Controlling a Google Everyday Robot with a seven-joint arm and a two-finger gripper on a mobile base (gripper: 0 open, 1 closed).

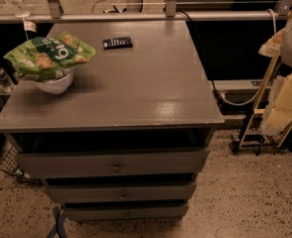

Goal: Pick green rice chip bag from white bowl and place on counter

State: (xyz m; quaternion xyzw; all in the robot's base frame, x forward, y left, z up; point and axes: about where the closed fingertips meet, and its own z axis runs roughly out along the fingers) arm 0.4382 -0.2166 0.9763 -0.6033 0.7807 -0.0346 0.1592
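The green rice chip bag point(49, 55) lies across the top of the white bowl point(55, 83) and overhangs its rim on both sides. The bowl stands at the far left of the grey counter point(136, 83). My arm shows as pale white and yellowish parts at the right edge of the view. The gripper point(274, 44) is up there, off the counter's right side, far from the bag and the bowl, with nothing visibly in it.
A small black remote-like object point(117, 42) lies at the back middle of the counter. A water bottle point(0, 77) stands beyond the left edge. A metal rail point(136, 16) runs behind. A cable point(205, 68) hangs down the right side. Drawers point(116, 165) sit below.
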